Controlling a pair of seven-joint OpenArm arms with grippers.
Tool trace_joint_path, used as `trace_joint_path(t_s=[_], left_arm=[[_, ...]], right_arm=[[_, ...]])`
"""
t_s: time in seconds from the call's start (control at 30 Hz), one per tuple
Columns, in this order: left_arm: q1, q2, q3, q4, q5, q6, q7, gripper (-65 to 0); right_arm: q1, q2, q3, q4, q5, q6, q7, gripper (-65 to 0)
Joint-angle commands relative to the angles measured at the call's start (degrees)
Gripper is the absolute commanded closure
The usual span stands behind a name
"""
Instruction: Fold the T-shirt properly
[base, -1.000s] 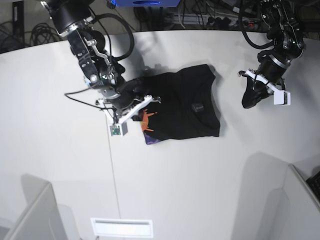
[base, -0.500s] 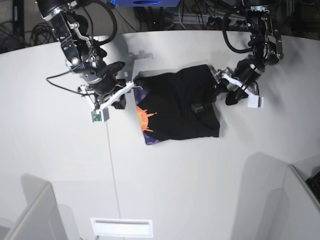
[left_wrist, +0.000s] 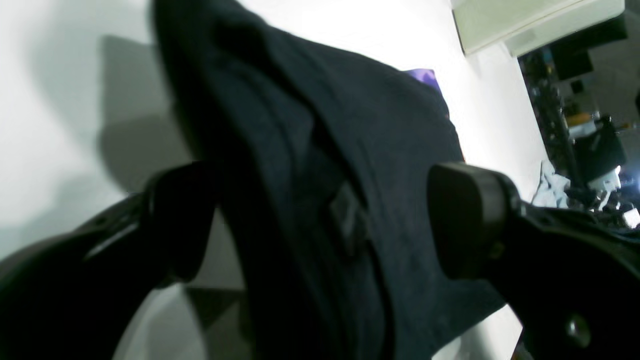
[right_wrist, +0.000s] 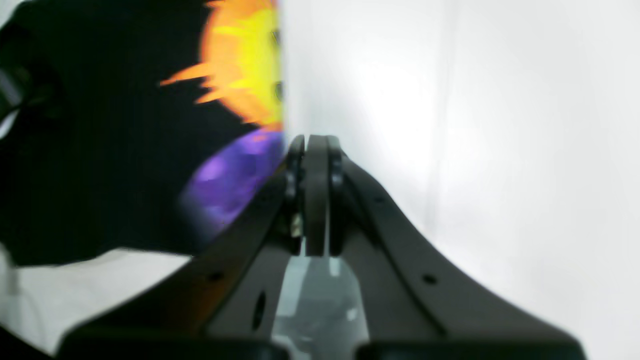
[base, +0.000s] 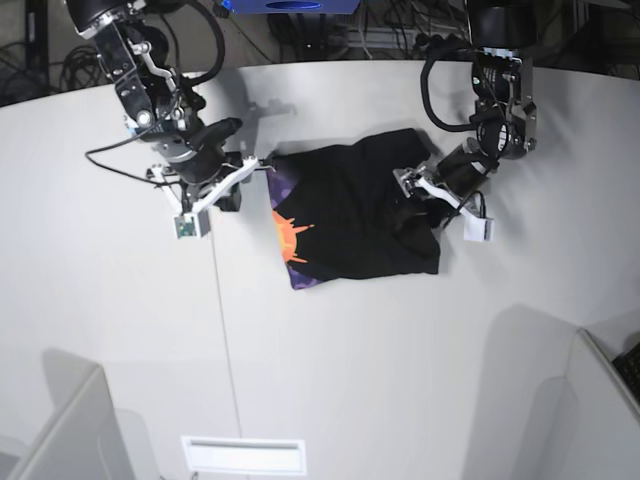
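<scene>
The black T-shirt (base: 355, 215) lies folded and mostly flat on the white table (base: 400, 350), with its orange and yellow sun print (base: 288, 232) and purple patch showing at its left edge. My right gripper (base: 262, 163) is shut in the air to the left of the shirt's upper left corner. In the right wrist view the shut tips (right_wrist: 312, 150) sit at the edge of the printed cloth (right_wrist: 240, 65). My left gripper (base: 415, 195) is open over the shirt's right edge. In the left wrist view (left_wrist: 320, 220) a raised fold of black cloth (left_wrist: 350, 150) lies between its fingers (left_wrist: 465, 220).
Grey partitions stand at the front left (base: 60, 430) and front right (base: 600, 400). A white slot (base: 243, 455) sits at the front edge. Cables and dark gear lie behind the table (base: 400, 30). A thin seam (base: 225, 330) runs across the table.
My right gripper moved from over the shirt's left part up and left past its corner, uncovering the print. My left arm swung in from the far right onto the shirt's right edge.
</scene>
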Motion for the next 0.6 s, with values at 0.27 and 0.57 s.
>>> trace_joint_path(t_s=[0.27,0.57], left_arm=[[0.4,0.0,1.0,-1.0,0.3,5.0,1.5,-27.3],[0.3,-0.6,1.0,-0.8,0.4,6.1,1.7,0.0]], right_arm=[[-2.3,1.1,6.0,1.1,0.2,0.3,1.5,0.0],[-6.4,1.0,8.4,1.1,0.3,0.3,6.3,0.0]])
